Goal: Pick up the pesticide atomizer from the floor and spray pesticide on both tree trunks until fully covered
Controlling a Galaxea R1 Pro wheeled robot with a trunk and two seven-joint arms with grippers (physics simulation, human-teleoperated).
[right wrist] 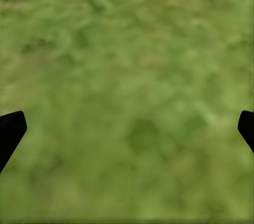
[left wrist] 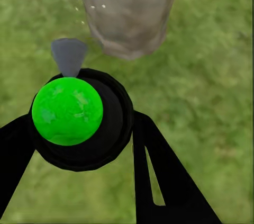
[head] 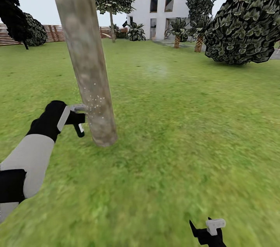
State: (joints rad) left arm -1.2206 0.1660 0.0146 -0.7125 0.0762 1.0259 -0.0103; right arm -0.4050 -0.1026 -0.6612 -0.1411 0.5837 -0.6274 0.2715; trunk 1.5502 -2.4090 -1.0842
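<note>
Your right tool (head: pixel 208 228) hangs low over the grass floor (head: pixel 186 142), spread wide and carrying nothing. Your left tool (head: pixel 74 118) is clenched around the pesticide atomizer (left wrist: pixel 67 110), its grey nozzle (left wrist: pixel 69 56) aimed at the foot of the tree trunk (head: pixel 83 56) just beside it. Pesticide (head: pixel 93 101) specks dot the bark low down; the trunk's long axis leans up and away, so the coming sweep likely runs upward.

tree trunk (head: pixel 83 64) left on lawn (head: pixel 175 122), house (head: pixel 165 2) perhaps behind fence (head: pixel 54 33)
</note>
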